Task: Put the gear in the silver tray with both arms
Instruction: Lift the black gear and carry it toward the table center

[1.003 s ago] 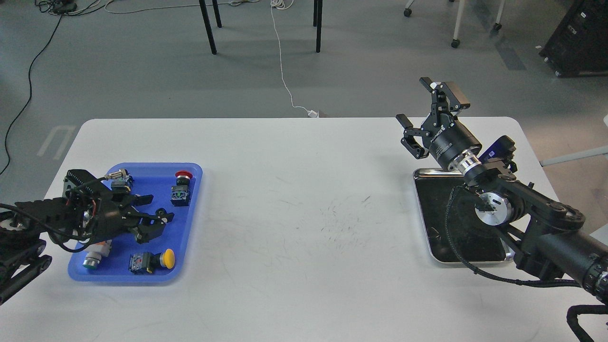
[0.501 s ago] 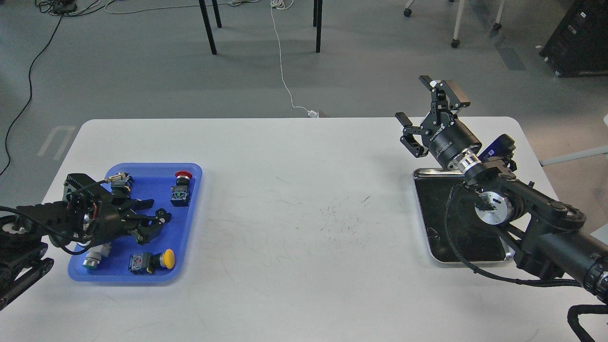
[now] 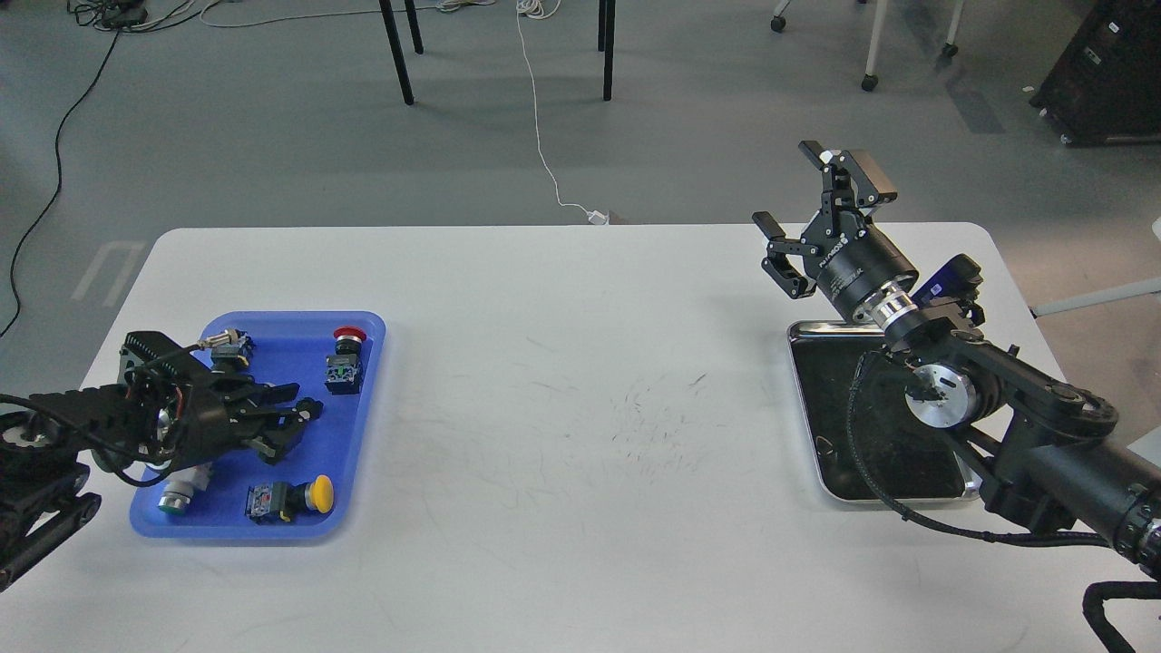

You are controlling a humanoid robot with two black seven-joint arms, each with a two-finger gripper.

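while right fingers gape above the silver tray, left fingers seem parted; lettering unreadable.

Beyond the white worktop the floor is smooth grey, evenly lit, with soft shadows under the furniture. Black legs of a table or stand rise out of view at the top, a second pair beside them. A white cable trails across the floor to a small plug block just behind the worktop's far edge. Black cables loop at the far left. White castor legs stand at upper right, near a black case.
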